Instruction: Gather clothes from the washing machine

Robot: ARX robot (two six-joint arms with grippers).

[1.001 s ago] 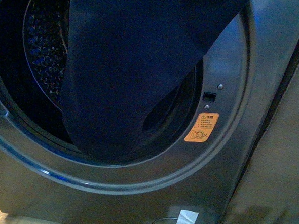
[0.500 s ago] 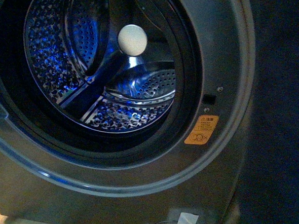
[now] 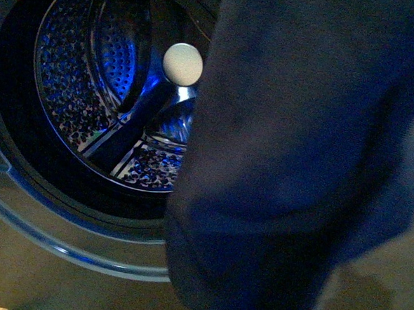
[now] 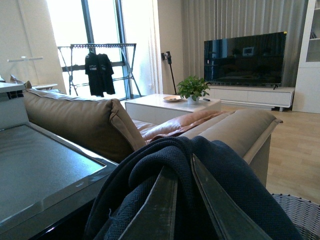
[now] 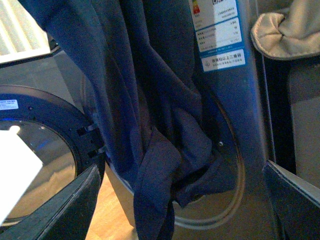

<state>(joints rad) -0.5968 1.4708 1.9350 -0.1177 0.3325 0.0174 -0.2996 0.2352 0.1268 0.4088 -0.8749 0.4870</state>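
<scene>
The clothes (image 3: 297, 167), a plain dark navy garment, hang outside the washing machine (image 3: 47, 236) and cover the right half of the front view. Left of them the lit perforated drum (image 3: 92, 85) shows through the round mouth. In the left wrist view my left gripper (image 4: 182, 162) is shut on a fold of the clothes (image 4: 235, 185), held above the machine's flat top (image 4: 40, 160). The right wrist view shows the clothes (image 5: 150, 100) dangling before the machine's front (image 5: 250, 150). My right gripper (image 5: 180, 167) is open, its fingers (image 5: 65, 210) spread wide with nothing between them.
The round porthole door (image 5: 35, 150) stands swung open beside the mouth. A woven basket (image 4: 300, 210) sits on the floor below the held garment. A brown sofa (image 4: 85, 120) stands behind the machine. A white knob (image 3: 182, 63) sits at the drum's centre.
The clothes came out of the drum mouth, swung to the far right, and now hang back across the right half of the front view.
</scene>
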